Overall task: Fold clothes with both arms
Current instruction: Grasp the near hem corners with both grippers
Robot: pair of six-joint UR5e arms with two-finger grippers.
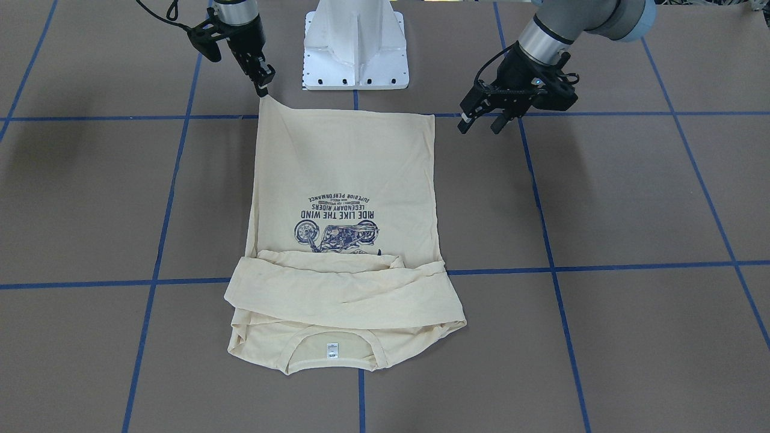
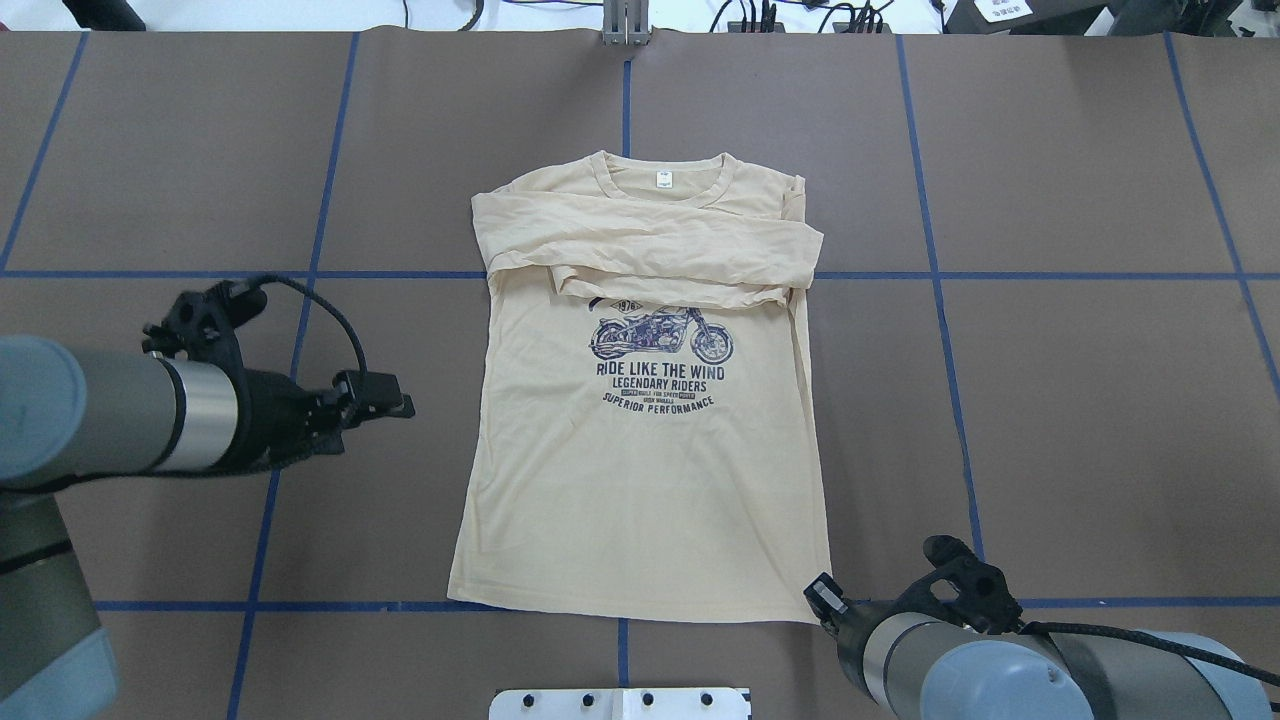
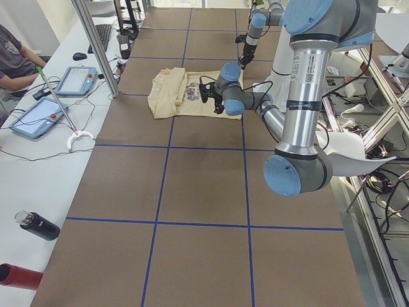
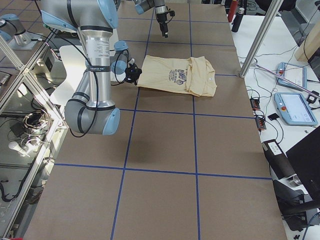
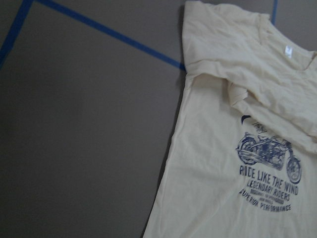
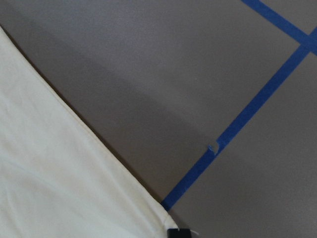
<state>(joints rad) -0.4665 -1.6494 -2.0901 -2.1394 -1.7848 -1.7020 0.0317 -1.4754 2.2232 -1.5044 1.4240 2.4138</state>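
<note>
One T-shirt [image 1: 343, 156] hem corner in right pincer [image 1: 263, 90]; left pincer [image 1: 480, 127] agape.

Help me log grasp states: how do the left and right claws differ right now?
The right claw is shut on the T-shirt's hem corner; the left claw is open and holds nothing. The right claw touches the cloth; the left claw hangs beside the T-shirt over bare table, apart from it. Both are black two-finger claws.
</note>
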